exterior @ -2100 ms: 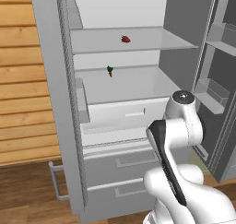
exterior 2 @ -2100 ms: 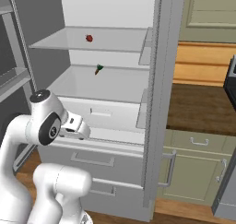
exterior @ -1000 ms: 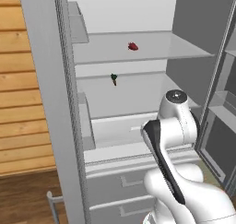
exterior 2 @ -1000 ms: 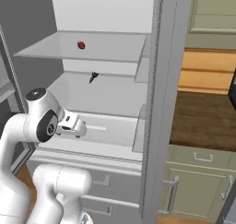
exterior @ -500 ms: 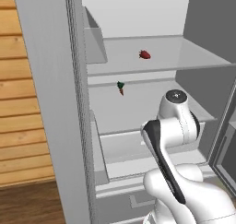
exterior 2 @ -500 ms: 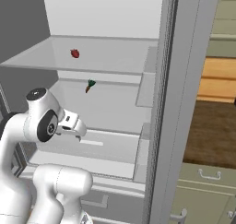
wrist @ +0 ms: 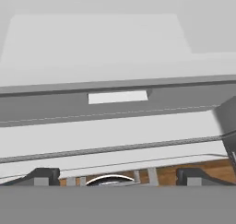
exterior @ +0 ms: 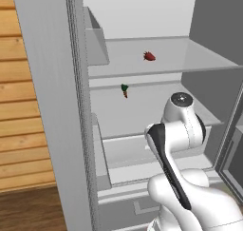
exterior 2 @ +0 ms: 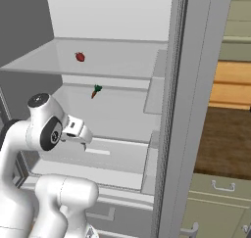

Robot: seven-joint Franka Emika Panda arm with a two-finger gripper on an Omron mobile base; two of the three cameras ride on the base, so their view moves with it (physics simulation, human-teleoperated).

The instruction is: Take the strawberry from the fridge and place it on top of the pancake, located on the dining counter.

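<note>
Dark-red strawberry (exterior: 149, 56) lies near the middle of the upper shelf (exterior: 199, 59) inside the open fridge (exterior: 52, 82), above and beyond the gripper (wrist: 117, 174), whose fingers are spread wide and empty, pointing down at the lower drawer front.

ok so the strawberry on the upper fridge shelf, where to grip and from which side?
Across the strawberry's wide middle, coming in level from the fridge's open front. It lies on its side on the shelf, so top-down room looks tight. The open gripper is well below it.
</note>
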